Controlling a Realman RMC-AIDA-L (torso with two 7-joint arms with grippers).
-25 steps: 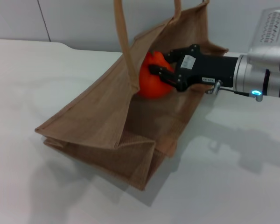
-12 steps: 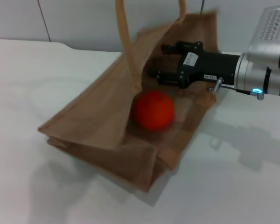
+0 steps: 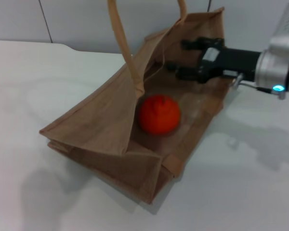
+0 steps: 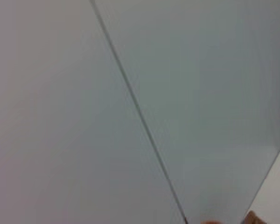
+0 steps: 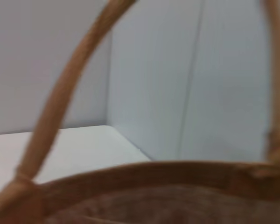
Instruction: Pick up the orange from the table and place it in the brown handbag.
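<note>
Orange in the bag, our right gripper empty at the mouth

We see the orange [image 3: 158, 113] resting inside the brown handbag [image 3: 101, 125], which lies on its side on the table [image 3: 33, 82]. Our right gripper [image 3: 183, 58] sits at the bag's opening with its fingers spread apart, gripping nothing, clear of the fruit. We judge the risk to be a finger snagging the jute rim or the handle [image 3: 121, 41] on the way out, tipping the bag so the orange rolls free. Our left gripper is out of sight.

orange [image 3: 158, 114] dropped into brown handbag [image 3: 103, 130], right hand [image 3: 185, 58] released, drawn back
</note>
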